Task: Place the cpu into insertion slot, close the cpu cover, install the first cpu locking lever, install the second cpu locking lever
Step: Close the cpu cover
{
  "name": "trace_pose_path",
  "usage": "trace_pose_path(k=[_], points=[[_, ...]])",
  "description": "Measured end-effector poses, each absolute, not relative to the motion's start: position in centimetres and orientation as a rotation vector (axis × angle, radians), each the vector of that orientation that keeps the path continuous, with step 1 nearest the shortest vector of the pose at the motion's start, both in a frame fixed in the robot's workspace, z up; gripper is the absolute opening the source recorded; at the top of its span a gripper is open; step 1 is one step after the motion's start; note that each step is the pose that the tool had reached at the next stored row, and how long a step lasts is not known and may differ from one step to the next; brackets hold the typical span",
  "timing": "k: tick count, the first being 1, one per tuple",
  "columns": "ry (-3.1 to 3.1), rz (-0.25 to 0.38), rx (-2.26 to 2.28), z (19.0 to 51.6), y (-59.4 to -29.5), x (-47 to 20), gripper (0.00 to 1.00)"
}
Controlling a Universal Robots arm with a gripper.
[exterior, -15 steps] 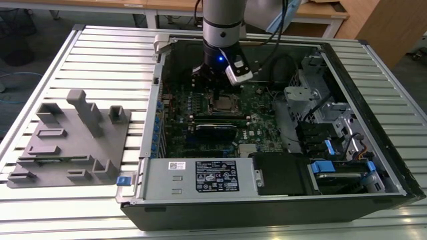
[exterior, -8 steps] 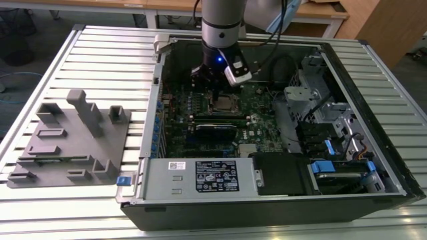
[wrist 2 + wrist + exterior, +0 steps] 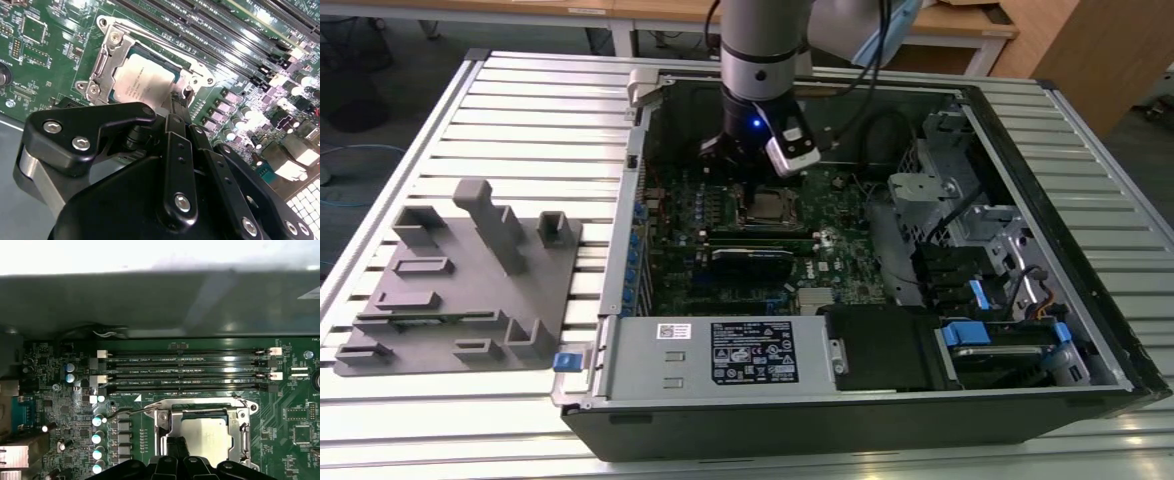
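cpu [image 3: 145,82] seated beneath cpu cover [image 3: 110,59]; end effector [image 3: 177,109] at its edge.

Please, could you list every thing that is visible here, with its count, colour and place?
table: one, silver, slatted
computer case: one, black, open, on the table
fixture tray: one, grey, exterior view's left of the case
circuit board: one, green, inside the case
cpu: one, silver-grey, on the circuit board
cpu cover: one, silver frame, around the cpu
memory slots: four, black, beside the cpu
arm: one, grey, above the case
gripper: one, black, shut, at the cover's edge
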State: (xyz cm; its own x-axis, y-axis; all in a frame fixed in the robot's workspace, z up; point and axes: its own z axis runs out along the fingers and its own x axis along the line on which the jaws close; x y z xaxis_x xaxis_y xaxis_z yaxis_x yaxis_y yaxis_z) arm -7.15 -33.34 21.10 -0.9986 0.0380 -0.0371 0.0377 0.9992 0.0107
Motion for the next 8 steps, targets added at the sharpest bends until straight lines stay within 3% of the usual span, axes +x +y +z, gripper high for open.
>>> trace_pose_path(k=[8], points=[[3.104, 0.015, 0.058, 20.51, -33.33, -7.42, 0.11]])
